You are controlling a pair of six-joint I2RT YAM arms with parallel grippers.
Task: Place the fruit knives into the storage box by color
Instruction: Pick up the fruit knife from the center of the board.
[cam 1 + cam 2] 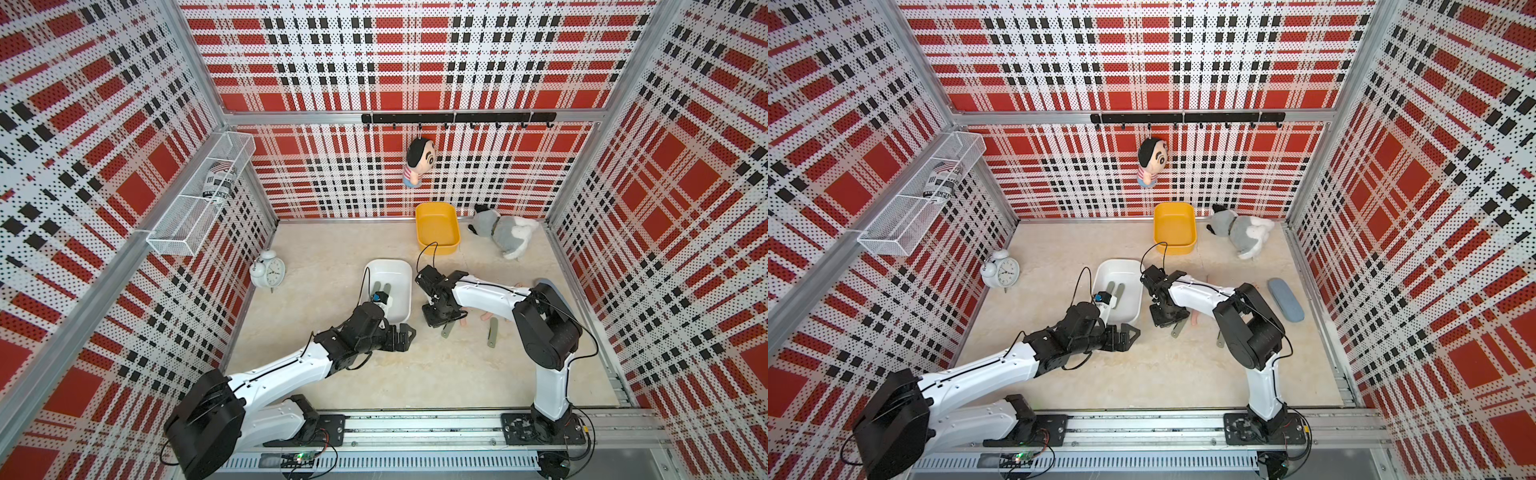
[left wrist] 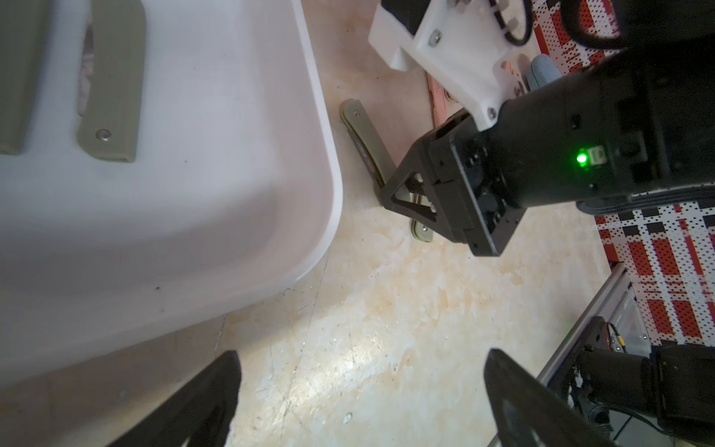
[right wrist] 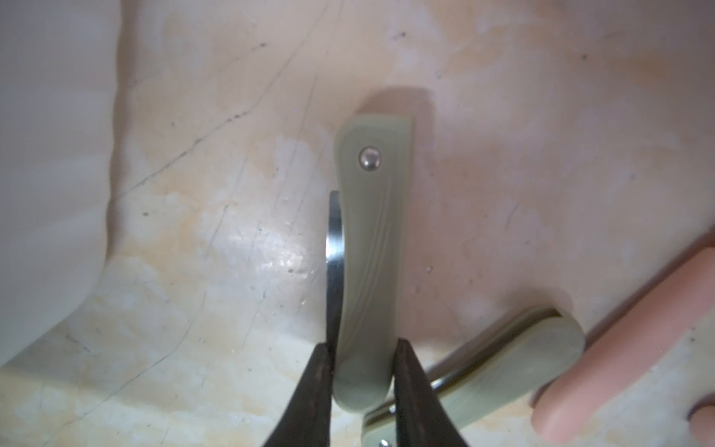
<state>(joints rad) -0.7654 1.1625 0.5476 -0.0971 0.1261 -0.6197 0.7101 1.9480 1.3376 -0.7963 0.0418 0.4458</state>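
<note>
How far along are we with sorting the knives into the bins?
Done: two green knives lie in the white bin. In hand: the right pincer is shut on a third green knife at the table; the left pincer is open, empty. Left: more green knives, the pink knives; the yellow bin looks empty.

Showing both top views bright and even, bending the plaid walls (image 1: 83, 166) outward near the edges. Catching glare on the tabletop (image 2: 348, 360) at six o'clock in the left wrist view, blurring the white box (image 2: 193, 193) at nine. Throwing a soft shadow past the green knife (image 3: 371, 251) at twelve in the right wrist view, blurring the pink knife (image 3: 638, 348) at four.
</note>
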